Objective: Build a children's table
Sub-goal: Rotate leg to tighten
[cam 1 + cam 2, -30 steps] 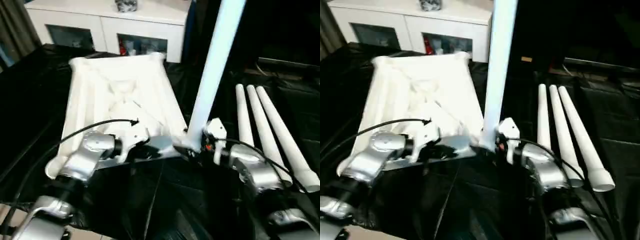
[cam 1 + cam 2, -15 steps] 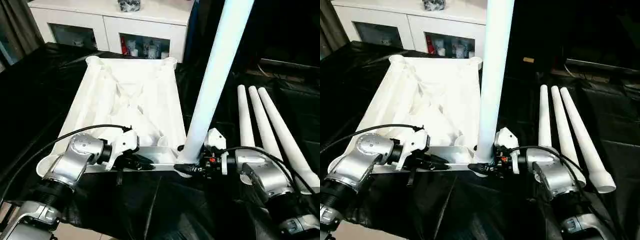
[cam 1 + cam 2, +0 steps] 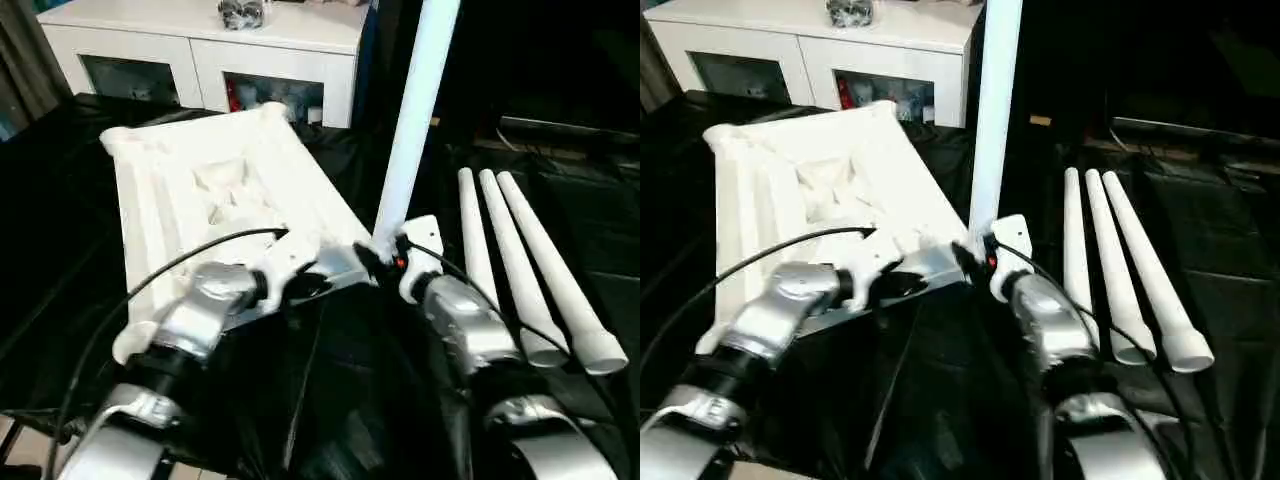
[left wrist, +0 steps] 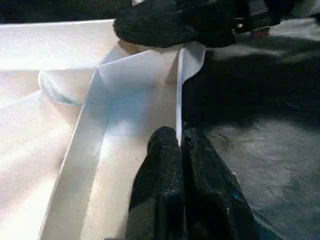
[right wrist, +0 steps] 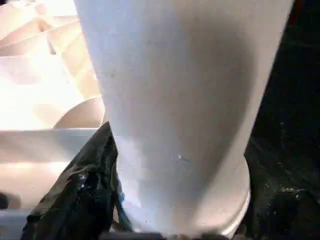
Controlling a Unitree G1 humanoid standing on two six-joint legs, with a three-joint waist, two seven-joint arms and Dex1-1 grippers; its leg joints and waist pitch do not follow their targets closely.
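At near right corner of the upturned tabletop [image 3: 215,190], one leg [image 3: 412,120] stands upright, base at the corner socket. Right gripper [image 3: 385,258] is clamped round its foot; left gripper [image 4: 181,146] is pinched shut on the tabletop's near rim. Step: seating first leg. Seating depth unclear, probably partial. Next: twist the leg, then regrip. Three spare legs [image 3: 520,260] lie right.

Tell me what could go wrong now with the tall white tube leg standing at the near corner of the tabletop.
The tall white tube leg leans and may not be seated in its socket; if the right gripper lets go, it could topple toward the three spare white tube legs. The left gripper pinches just the thin rim of the white plastic ribbed tabletop, so the top might slip or twist.
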